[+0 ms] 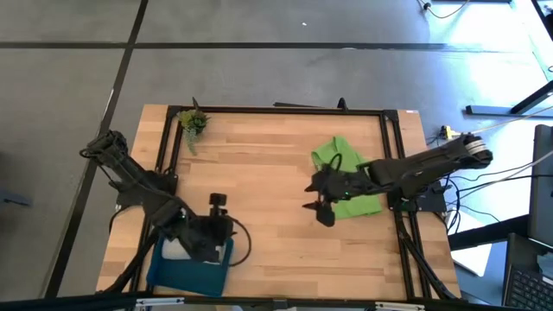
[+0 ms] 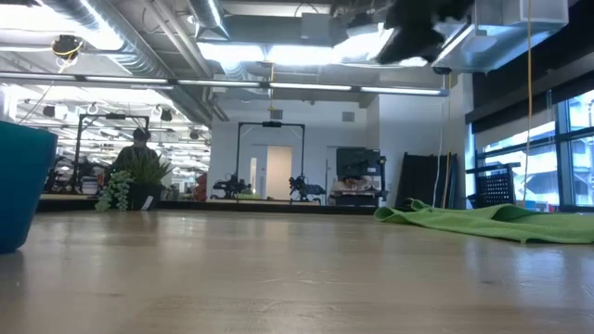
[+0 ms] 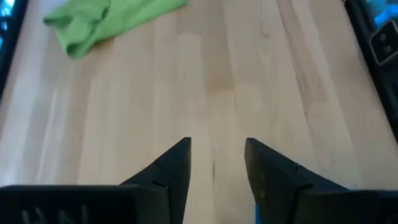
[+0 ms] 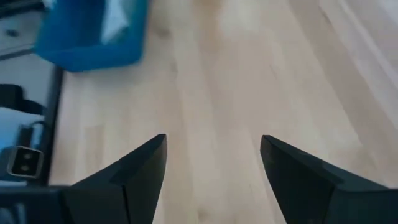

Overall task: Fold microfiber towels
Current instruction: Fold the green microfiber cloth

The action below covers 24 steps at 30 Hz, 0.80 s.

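High view: rumpled (lime) towel (image 1: 346,177)

Lime green towel (image 1: 346,177), blue tray (image 1: 192,268)

A: The table (image 1: 276,233)?
B: Pale wood, smooth, faint satin sheen.
A: Near the right gripper (image 1: 318,206)?
B: The green towel (image 1: 346,177), soft matt cloth, rumpled. The blue tray (image 1: 194,272) looks plastic.

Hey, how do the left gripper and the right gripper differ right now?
The left gripper hangs over the blue tray at the table's near left; the right gripper sits at the green towel on the right. In the wrist views, the left gripper's jaws stand closer together and the right gripper's wider apart. Both are dark, two-fingered, and hold nothing.
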Available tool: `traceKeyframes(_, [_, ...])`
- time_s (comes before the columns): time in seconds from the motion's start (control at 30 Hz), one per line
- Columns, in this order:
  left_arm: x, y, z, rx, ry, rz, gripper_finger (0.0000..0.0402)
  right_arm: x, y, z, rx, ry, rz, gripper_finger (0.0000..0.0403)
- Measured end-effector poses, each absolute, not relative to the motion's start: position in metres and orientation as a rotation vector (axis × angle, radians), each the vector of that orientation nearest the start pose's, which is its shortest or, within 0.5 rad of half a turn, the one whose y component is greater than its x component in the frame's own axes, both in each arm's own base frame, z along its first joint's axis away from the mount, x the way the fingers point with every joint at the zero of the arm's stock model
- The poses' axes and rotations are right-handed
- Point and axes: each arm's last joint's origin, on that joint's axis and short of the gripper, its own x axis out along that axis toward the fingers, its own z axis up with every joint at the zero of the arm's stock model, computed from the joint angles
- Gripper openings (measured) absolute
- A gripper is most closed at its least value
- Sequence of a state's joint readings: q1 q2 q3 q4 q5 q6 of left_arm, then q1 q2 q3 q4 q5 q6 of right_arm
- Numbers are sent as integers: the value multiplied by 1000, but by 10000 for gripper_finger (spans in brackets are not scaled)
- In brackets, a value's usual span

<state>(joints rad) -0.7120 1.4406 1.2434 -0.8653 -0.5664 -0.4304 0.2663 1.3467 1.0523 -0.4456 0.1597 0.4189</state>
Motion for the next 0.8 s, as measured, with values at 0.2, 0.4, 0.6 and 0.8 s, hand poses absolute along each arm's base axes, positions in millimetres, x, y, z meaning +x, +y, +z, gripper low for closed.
traceKeyframes(0.2, [233, -164, 297, 274, 842, 48, 136, 250, 93, 270, 283, 912, -158, 262])
traceKeyframes(0.4, [236, -160, 296, 283, 848, 59, 135, 250, 111, 245, 306, 947, -371, 262])
traceKeyframes(0.6, [236, -160, 296, 310, 851, 48, 137, 250, 105, 212, 488, 1108, -674, 262])
traceKeyframes(0.8, [236, -160, 296, 333, 853, 38, 135, 254, 97, 189, 592, 1285, -810, 262])
